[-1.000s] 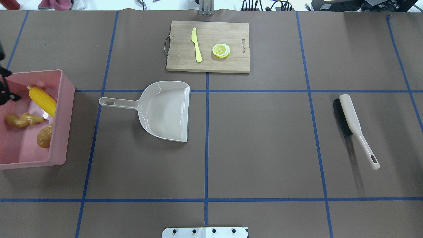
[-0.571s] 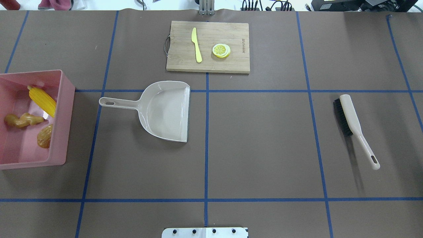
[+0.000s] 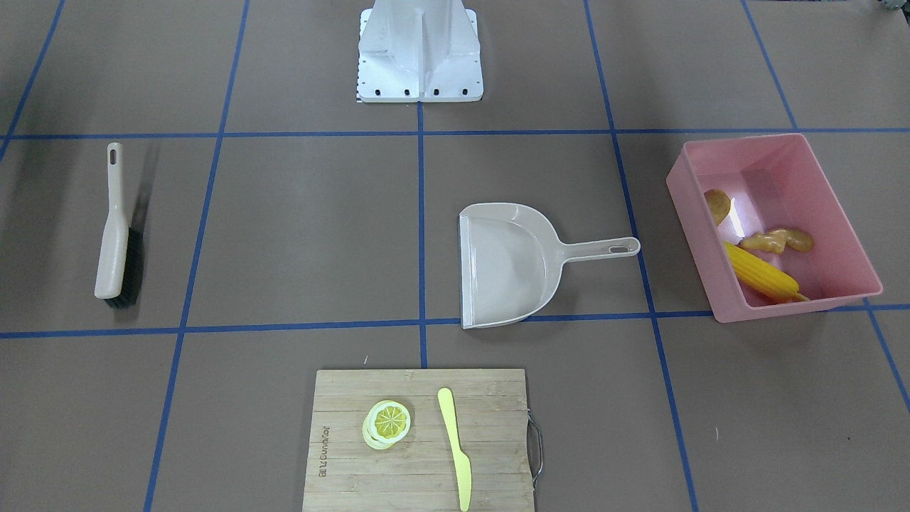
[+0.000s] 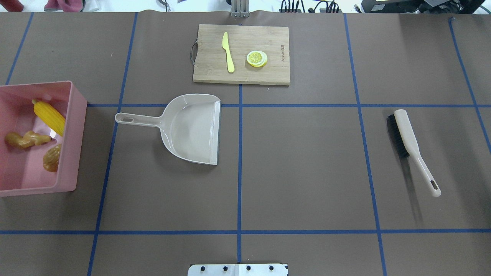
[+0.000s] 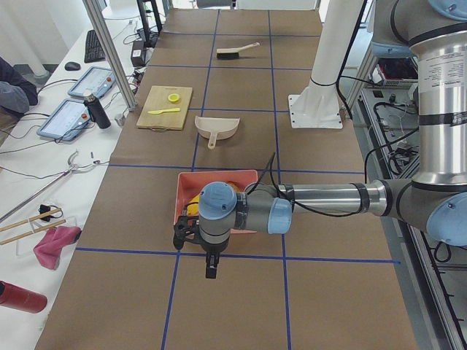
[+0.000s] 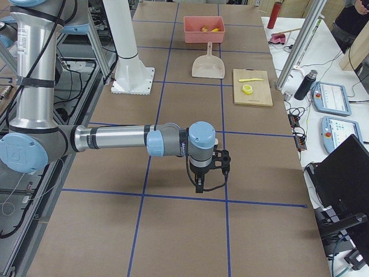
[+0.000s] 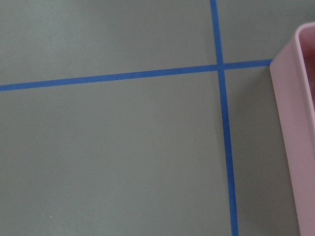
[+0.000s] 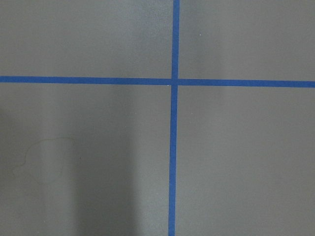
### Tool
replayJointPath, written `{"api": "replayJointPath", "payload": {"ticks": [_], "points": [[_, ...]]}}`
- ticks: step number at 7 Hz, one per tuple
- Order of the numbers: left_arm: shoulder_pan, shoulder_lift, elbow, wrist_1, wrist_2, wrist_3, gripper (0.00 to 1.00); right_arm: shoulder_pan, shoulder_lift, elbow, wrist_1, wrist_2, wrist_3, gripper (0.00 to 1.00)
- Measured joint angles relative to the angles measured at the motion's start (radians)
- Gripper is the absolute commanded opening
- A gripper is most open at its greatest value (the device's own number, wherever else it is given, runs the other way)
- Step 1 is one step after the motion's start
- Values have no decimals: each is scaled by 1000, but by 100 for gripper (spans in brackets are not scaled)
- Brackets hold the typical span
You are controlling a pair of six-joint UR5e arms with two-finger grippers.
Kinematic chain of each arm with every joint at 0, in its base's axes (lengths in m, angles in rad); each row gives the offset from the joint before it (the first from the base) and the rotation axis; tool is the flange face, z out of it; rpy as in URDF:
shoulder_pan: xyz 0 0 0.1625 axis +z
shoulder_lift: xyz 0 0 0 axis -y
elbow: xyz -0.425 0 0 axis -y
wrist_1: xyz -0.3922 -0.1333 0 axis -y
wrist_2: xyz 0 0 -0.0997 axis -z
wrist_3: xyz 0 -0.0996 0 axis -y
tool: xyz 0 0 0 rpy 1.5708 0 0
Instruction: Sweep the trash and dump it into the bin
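Left pincer [image 5: 211,274] withdrawn past bin [image 4: 78,128] end, out of overhead view; grip state cannot tell.

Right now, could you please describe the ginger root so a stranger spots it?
Look in the pink bin at the robot's far left. The ginger root lies between the corn cob and the golden lump; only it is knobbly and tan.

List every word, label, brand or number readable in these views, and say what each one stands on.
Nothing is legible enough to quote.
On the wooden cutting board: one engraved word near a short edge, too blurred to read.
On the left arm and right arm: small print on the upright segments, too small to read.
On the pink bin, dustpan and brush: no marks visible.
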Motion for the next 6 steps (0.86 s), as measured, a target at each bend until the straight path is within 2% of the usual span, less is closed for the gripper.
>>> {"api": "replayJointPath", "payload": {"ticks": [3, 6], "points": [[-2, -12, 8, 4, -4, -27, 99, -1, -3, 0, 0, 1, -1, 100], [-3, -10, -2, 6, -103, -29, 99, 0, -3, -3, 0, 1, 1, 100]]}}
